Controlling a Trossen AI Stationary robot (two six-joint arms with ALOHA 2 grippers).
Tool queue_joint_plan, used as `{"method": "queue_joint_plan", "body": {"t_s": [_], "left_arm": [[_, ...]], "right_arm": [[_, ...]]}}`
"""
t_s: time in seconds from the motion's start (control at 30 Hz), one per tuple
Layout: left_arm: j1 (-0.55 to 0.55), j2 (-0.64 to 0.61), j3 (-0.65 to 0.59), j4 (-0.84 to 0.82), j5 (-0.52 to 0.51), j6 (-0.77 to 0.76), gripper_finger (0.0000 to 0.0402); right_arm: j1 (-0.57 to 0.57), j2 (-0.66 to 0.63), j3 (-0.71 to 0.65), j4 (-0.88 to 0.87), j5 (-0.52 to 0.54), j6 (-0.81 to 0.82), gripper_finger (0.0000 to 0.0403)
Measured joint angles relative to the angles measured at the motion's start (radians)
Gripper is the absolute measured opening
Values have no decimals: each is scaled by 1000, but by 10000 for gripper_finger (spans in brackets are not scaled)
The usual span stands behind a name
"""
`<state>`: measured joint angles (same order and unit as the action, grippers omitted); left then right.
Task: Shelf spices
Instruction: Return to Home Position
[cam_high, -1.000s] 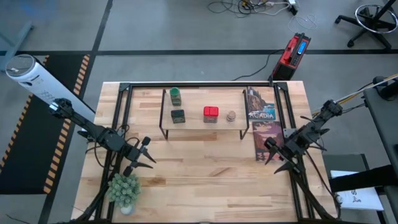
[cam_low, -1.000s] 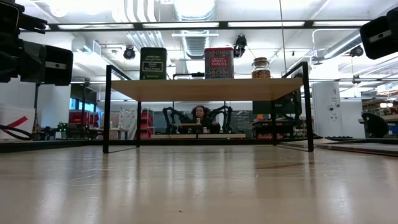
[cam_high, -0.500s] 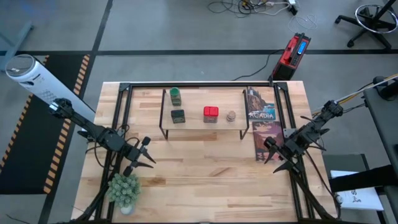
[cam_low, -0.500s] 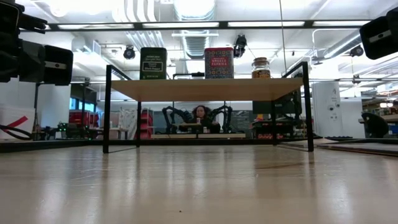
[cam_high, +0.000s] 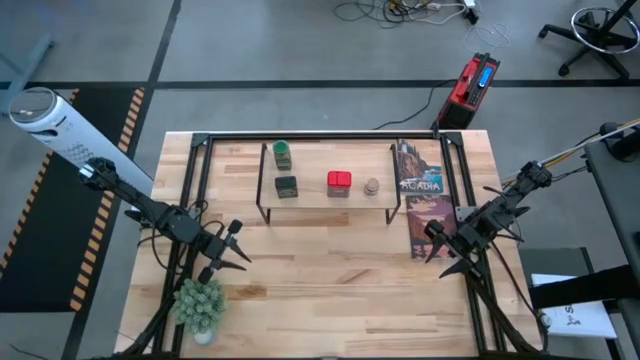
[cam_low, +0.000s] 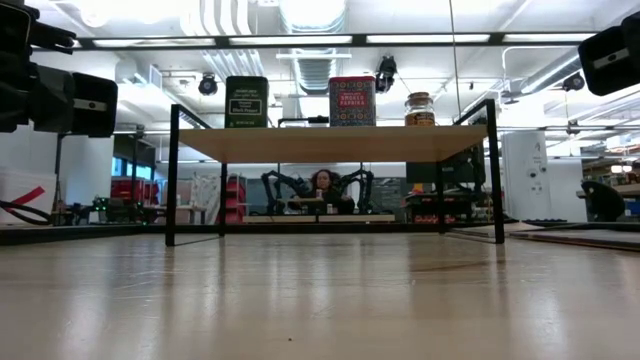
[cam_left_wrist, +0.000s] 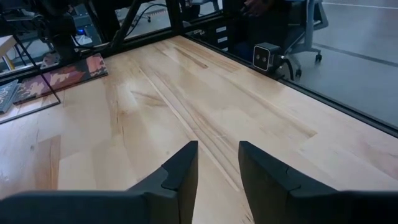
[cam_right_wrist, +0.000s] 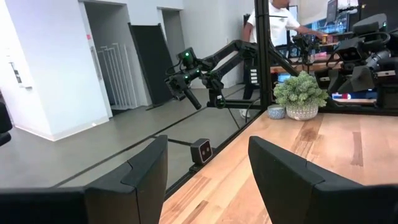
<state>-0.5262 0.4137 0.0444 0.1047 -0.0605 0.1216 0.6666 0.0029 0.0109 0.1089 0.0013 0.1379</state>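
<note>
The shelf (cam_high: 312, 192), a light-wood board on thin black legs, stands at the table's far middle. On it stand a green-capped jar (cam_high: 282, 153), a dark square tin (cam_high: 287, 186), a red square tin (cam_high: 339, 182) and a small round brownish jar (cam_high: 372, 186). The low view shows the dark tin (cam_low: 246, 101), the red tin (cam_low: 352, 100) and the round jar (cam_low: 419, 108) upright on the board (cam_low: 330, 143). My left gripper (cam_high: 243, 255) hovers at the near left, its fingers (cam_left_wrist: 183, 171) a narrow gap apart with nothing between. My right gripper (cam_high: 432, 247) hovers at the right, open and empty.
A small potted plant (cam_high: 200, 305) stands at the near left, beside my left arm. A printed book (cam_high: 422, 200) lies flat to the right of the shelf. A black metal frame (cam_high: 320, 137) runs around the table. A person (cam_low: 322, 185) sits beyond the far edge.
</note>
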Motion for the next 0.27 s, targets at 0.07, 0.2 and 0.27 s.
{"method": "queue_joint_plan", "body": {"t_s": [0.07, 0.2, 0.27], "left_arm": [[0, 0, 0, 0, 0, 0, 106], [0, 0, 0, 0, 0, 0, 112], [0, 0, 0, 0, 0, 0, 115]], "right_arm": [[0, 0, 0, 0, 0, 0, 199], [0, 0, 0, 0, 0, 0, 199], [0, 0, 0, 0, 0, 0, 199]]}}
